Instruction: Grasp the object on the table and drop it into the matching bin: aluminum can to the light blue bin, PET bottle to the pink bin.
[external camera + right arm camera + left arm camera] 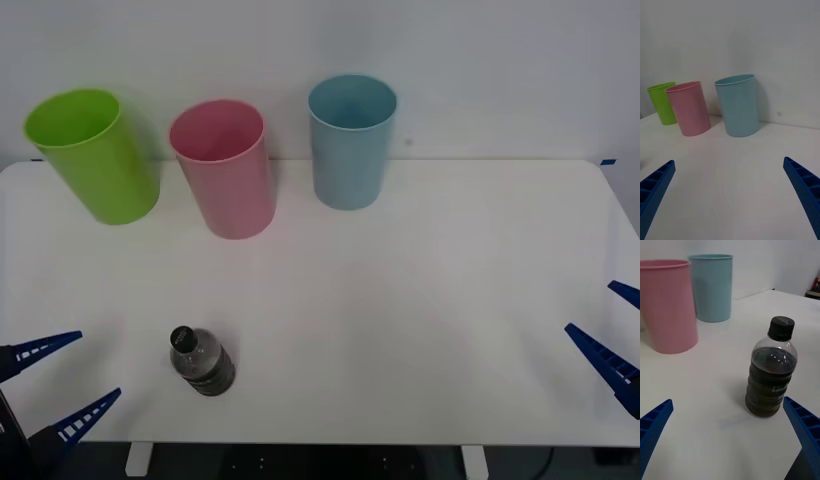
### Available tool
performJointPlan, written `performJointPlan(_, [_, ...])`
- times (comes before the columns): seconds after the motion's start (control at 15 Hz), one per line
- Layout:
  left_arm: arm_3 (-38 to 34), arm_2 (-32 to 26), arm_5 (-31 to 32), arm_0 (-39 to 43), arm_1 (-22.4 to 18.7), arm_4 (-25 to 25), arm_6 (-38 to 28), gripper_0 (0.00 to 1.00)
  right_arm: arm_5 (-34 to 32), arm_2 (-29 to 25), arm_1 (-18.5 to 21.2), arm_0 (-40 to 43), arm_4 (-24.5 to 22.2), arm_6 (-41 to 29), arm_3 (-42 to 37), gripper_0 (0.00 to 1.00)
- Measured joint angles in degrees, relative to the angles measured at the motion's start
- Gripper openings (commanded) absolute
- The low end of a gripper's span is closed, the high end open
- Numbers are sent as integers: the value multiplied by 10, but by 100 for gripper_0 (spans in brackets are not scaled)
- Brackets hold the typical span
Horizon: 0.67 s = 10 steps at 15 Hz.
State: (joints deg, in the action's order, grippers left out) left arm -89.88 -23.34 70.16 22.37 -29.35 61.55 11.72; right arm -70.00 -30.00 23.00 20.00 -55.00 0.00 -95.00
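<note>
A small clear PET bottle with a black cap and dark lower half stands upright near the front left of the white table; it also appears as the bottle in the left wrist view. My left gripper is open at the table's front left edge, a short way left of the bottle. The pink bin and the light blue bin stand at the back. My right gripper is open at the right edge, far from the bottle. Both bins, pink and light blue, show ahead of it.
A lime green bin stands at the back left beside the pink one. A pale wall rises right behind the bins. Bare tabletop stretches between the bottle and the bins.
</note>
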Motion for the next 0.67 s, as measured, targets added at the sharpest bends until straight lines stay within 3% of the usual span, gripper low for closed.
performJointPlan(0.67, [25,58,-7,-15,7,-6,6,100,0,0,0,0,0,0,0,100])
